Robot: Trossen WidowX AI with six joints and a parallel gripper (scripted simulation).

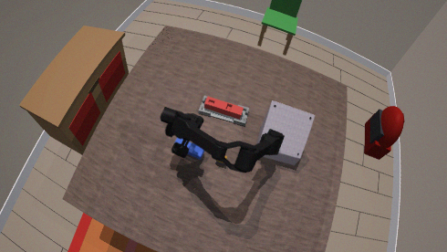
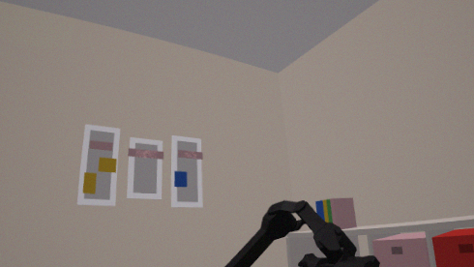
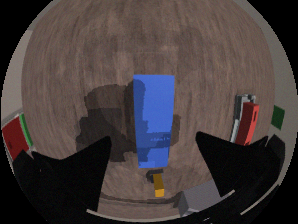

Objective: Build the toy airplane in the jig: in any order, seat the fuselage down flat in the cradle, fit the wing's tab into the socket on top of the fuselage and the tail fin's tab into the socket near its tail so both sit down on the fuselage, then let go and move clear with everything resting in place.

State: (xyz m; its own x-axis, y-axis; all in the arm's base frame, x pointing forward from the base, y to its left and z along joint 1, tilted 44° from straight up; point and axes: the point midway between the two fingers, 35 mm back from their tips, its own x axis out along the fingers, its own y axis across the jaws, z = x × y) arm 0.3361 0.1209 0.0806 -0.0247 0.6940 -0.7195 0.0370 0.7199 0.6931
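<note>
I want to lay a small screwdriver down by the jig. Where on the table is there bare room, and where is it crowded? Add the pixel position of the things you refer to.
Room shows between the red fuselage [image 1: 223,109] [image 3: 247,125] and the green chair [image 1: 279,21]. It is crowded around the blue wing [image 1: 195,151] [image 3: 155,115], where the open gripper [image 1: 181,147] [image 3: 154,139] hangs.
</note>
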